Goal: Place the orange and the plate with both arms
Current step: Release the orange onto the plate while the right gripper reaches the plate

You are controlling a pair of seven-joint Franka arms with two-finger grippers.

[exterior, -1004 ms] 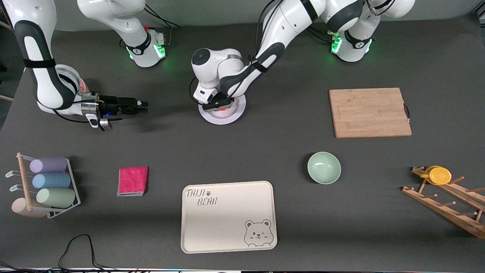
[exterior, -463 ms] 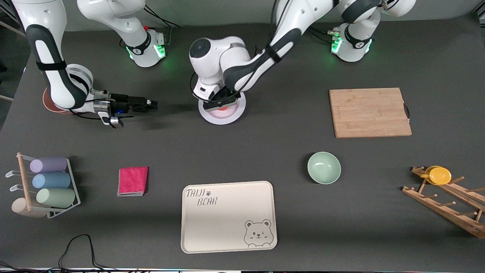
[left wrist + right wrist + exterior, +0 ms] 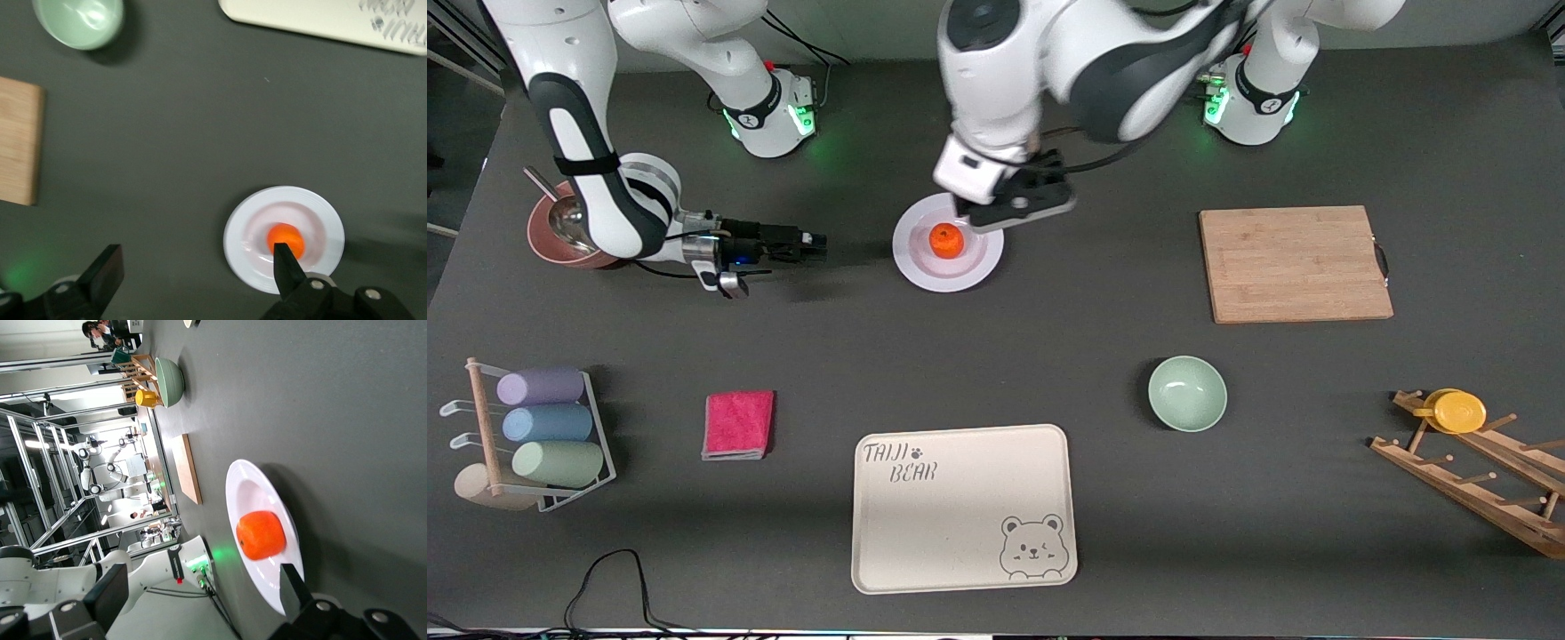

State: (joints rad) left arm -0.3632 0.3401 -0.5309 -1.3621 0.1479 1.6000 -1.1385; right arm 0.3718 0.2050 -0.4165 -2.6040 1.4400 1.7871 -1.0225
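Sitting dimple-up in the middle of the plate point(image 3: 925, 267), your orange point(image 3: 946, 240) is round, with no long axis to speak of. You have the left gripper point(image 3: 1021, 201) up over the plate's rim, jaws wide and empty. Your right gripper point(image 3: 815, 248) hangs low beside the plate, toward the right arm's end, fingers spread, holding nothing.

Both arms: glossy white shells, dark grey joint bands, black cables strapped along the links. Bases glow green. Left gripper point(image 3: 1021, 197) and right gripper point(image 3: 811, 246) are black; right wrist has a silver collar.
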